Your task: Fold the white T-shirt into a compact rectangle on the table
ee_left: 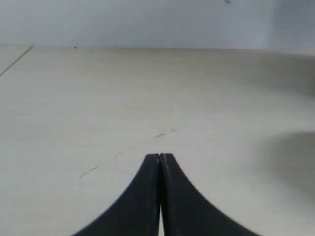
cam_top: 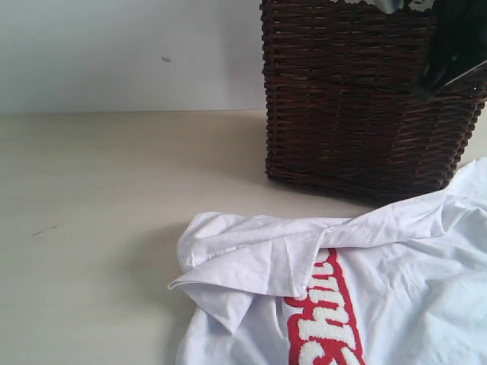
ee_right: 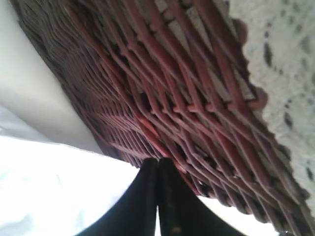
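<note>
The white T-shirt (cam_top: 396, 258) lies crumpled on the table (cam_top: 99, 190) at the lower right of the exterior view. One sleeve is folded over, and its red-edged lettering (cam_top: 323, 319) faces up. My left gripper (ee_left: 159, 156) is shut with nothing in it, well above the bare table (ee_left: 147, 88); the shirt does not show in its view. My right gripper (ee_right: 158, 160) is shut too, jaws pressed together with nothing between them. It hangs over the white T-shirt (ee_right: 54, 187), close to the basket's wall. Part of the right arm (cam_top: 453, 46) shows dark at the top right.
A tall dark wicker basket (cam_top: 358, 99) stands at the back right, just behind the shirt. Its woven side (ee_right: 162, 83) and lace-edged liner (ee_right: 280, 59) fill the right wrist view. A pale wall (cam_top: 129, 53) runs behind the table. Small dark scuffs (cam_top: 44, 230) mark the left side.
</note>
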`<state>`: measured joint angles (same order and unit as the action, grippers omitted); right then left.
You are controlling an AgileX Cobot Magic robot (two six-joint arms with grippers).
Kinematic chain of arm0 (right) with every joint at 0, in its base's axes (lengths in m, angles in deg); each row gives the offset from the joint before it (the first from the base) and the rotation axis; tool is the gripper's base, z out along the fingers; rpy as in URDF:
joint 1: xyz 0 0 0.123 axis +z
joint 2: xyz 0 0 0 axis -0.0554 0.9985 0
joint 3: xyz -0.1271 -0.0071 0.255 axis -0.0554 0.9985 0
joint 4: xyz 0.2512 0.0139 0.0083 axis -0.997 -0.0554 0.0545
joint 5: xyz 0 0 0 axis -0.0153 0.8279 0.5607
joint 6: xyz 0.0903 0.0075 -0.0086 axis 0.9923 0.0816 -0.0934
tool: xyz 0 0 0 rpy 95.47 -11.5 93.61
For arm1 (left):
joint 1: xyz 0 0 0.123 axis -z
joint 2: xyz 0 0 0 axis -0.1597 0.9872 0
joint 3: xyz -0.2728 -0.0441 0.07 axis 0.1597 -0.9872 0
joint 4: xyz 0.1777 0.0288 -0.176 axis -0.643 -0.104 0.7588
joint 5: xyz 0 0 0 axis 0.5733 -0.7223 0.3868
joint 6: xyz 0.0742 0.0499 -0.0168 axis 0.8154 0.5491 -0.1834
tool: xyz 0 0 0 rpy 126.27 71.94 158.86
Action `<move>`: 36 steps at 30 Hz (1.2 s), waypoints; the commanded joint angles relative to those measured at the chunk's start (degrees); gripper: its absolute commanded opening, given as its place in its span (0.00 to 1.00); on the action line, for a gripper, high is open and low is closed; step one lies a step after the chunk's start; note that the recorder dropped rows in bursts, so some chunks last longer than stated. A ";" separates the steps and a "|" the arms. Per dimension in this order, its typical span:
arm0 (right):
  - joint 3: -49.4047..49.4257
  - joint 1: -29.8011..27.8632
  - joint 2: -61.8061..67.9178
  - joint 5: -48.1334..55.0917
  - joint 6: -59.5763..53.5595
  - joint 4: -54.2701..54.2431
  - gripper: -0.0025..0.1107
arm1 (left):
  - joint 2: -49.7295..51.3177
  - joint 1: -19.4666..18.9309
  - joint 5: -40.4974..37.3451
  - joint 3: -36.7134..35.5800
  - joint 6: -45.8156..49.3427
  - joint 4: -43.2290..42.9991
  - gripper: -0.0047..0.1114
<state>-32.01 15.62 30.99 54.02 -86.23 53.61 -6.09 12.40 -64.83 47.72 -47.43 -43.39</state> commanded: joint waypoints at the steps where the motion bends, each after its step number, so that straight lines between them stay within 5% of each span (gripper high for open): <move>1: 1.31 -0.14 -8.43 -6.13 -2.98 -12.16 0.02 | -0.35 0.02 0.39 0.20 0.16 -0.08 0.04; 9: 22.00 -0.25 -37.13 -48.49 -2.98 -39.15 0.02 | -0.35 0.02 0.39 0.20 0.16 -0.08 0.04; 14: 41.46 -0.25 -50.53 -71.55 -4.84 -43.57 0.02 | -0.35 0.02 0.39 0.20 0.16 -0.08 0.04; 21: 65.88 -0.25 -65.15 -74.79 -20.51 -41.99 0.02 | -0.35 0.02 0.39 0.20 0.16 -0.08 0.04; 26: 77.90 -0.25 -73.67 -84.83 -20.31 -42.09 0.02 | -0.35 0.02 0.39 0.20 0.16 -0.08 0.04; 36: 79.58 -0.25 -78.73 -69.99 -20.40 -51.50 0.02 | -0.35 0.02 0.39 0.20 0.16 -0.08 0.04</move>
<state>47.31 15.50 -47.52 -21.30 -106.45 4.82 -6.09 12.40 -64.83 47.72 -47.43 -43.39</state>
